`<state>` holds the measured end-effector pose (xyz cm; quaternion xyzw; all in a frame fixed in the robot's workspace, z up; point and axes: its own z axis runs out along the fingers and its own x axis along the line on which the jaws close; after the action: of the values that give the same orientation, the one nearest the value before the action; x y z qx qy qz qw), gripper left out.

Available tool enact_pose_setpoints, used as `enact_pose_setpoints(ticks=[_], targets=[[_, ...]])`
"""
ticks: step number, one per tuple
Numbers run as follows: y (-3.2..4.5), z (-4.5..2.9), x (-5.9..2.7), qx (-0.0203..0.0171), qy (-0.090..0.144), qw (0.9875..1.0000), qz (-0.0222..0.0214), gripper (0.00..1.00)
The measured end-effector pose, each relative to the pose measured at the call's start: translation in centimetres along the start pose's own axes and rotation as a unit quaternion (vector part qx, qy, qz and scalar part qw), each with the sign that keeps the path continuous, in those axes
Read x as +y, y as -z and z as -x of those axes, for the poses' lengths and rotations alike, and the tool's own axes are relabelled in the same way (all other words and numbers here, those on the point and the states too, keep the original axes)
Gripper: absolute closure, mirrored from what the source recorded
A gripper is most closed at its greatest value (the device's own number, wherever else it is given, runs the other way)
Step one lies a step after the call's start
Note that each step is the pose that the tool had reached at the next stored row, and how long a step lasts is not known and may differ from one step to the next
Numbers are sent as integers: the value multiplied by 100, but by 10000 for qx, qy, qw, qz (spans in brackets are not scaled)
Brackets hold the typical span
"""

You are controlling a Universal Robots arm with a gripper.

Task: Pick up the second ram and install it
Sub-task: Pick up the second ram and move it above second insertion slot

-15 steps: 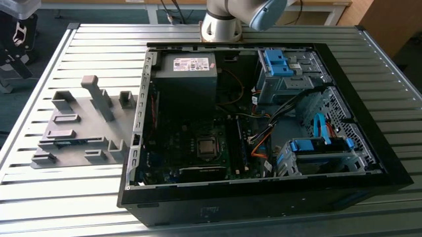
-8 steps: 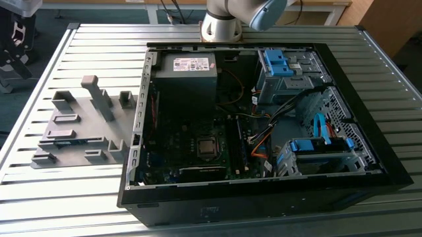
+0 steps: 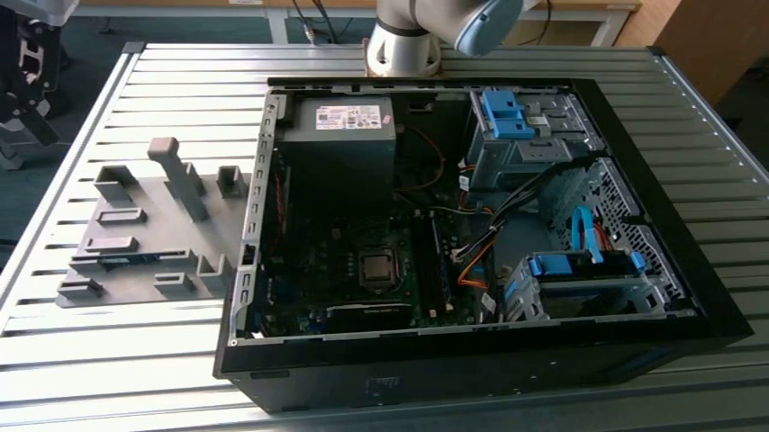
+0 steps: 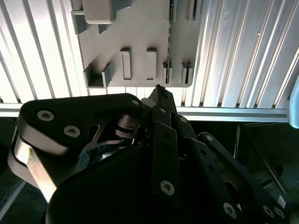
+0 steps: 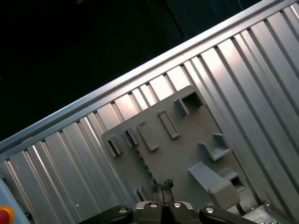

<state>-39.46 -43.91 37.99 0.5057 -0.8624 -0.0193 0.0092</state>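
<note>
1. Hand point(image 5: 162, 185): shut tip to tip, nothing gripped. Held well above the grey tray point(image 5: 173, 158) and aimed down at it, seemingly to line up before any descent.
2. Counter point(image 3: 180, 81): ribbed metal, carrying case and tray side by side, putting pickup and install spots within one reach.
3. Computer case point(image 3: 456, 369): laid on its side with the panel off, so as to leave the green motherboard point(image 3: 348, 270) and its long black slots open from above.
4. Then the grey tray: just beside the case, on the exterior view's left, and shaped, by the look of it, to keep each part at a known place.
5. Second ram point(image 3: 128, 261): not yet lifted. Apparently standing on edge in the tray, blue board showing and long top edge free for a pinch from above. Well apart from the motherboard.
</note>
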Motion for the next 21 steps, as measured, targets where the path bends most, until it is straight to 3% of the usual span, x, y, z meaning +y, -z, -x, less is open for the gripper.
enact_pose_setpoints(ticks=[6, 14, 21], targets=[[-7, -5, 0, 15, 370, 9993, 0, 89], [-15, -10, -2, 31, 822, 9966, -5, 89], [-37, -24, 21, 35, 924, 9957, -5, 89]])
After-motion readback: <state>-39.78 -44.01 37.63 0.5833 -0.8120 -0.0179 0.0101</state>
